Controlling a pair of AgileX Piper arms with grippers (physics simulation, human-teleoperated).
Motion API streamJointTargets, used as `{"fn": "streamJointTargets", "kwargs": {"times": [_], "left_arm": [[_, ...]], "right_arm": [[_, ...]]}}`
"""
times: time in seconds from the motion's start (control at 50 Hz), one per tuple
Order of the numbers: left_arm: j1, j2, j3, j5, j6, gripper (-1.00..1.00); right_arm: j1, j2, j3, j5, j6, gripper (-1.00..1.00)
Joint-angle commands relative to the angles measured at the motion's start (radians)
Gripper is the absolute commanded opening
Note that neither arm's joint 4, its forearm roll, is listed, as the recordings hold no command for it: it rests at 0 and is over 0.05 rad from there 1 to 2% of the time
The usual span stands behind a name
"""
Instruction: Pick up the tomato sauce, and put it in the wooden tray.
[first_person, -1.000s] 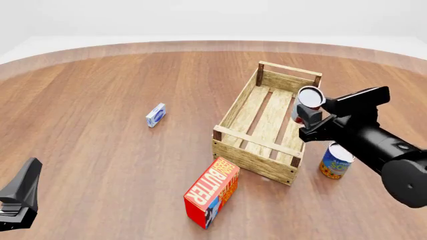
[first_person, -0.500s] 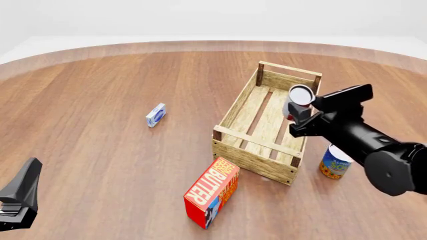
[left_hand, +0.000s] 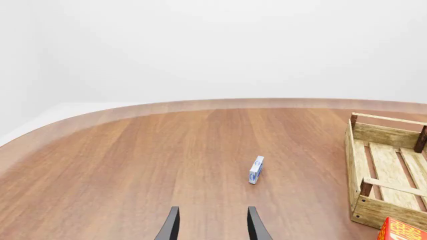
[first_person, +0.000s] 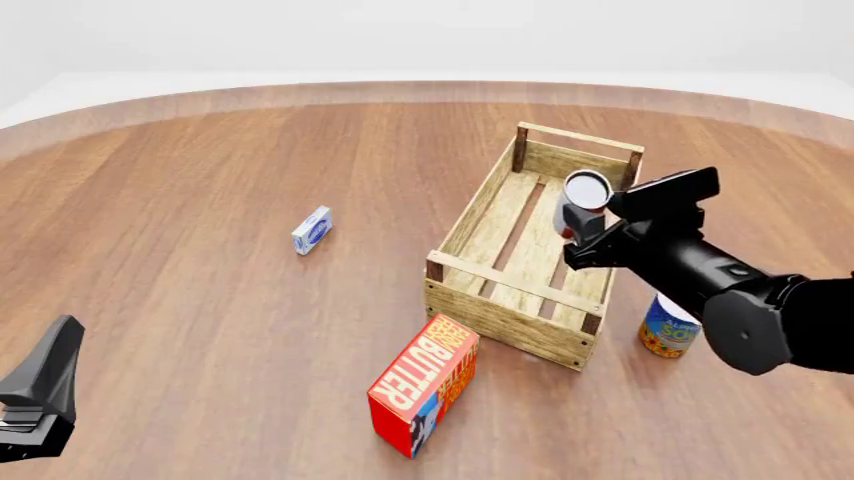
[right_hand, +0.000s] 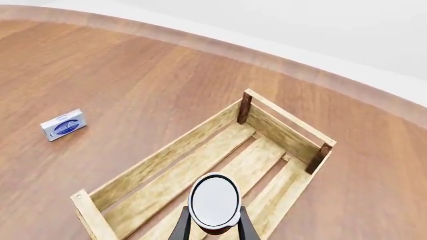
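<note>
My right gripper (first_person: 583, 236) is shut on the tomato sauce (first_person: 582, 205), a small can with a silver-white top and red label, held in the air over the wooden tray (first_person: 489, 310). In the right wrist view the tomato sauce (right_hand: 214, 201) sits between the fingers (right_hand: 181, 227) above the slatted floor of the wooden tray (right_hand: 167, 155). My left gripper (left_hand: 212, 230) is open over bare table, low at the front left, apart from everything; in the front view only its dark body (first_person: 40, 390) shows.
A blue and yellow can (first_person: 670, 325) stands on the table just right of the tray. A red butter box (first_person: 424, 382) lies in front of the tray's near corner. A small blue and white box (first_person: 311, 230) rests left of the tray.
The right arm has carried the can leftward and slightly lower, from above the tray's right wall to over its inside. The left arm has not moved.
</note>
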Motion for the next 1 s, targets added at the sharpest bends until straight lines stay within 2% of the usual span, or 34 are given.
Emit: {"fn": "streamJointTargets", "kwargs": {"times": [0.02, 0.54, 1.0], "left_arm": [[0.000, 0.000, 0.000, 0.000, 0.000, 1.00], [0.000, 0.000, 0.000, 0.000, 0.000, 1.00], [0.000, 0.000, 0.000, 0.000, 0.000, 1.00]], "right_arm": [[0.004, 0.038, -0.023, -0.020, 0.016, -1.00], [0.016, 0.138, -0.063, -0.059, 0.025, -1.00], [-0.005, 0.231, -0.102, -0.082, 0.014, -1.00]]}}
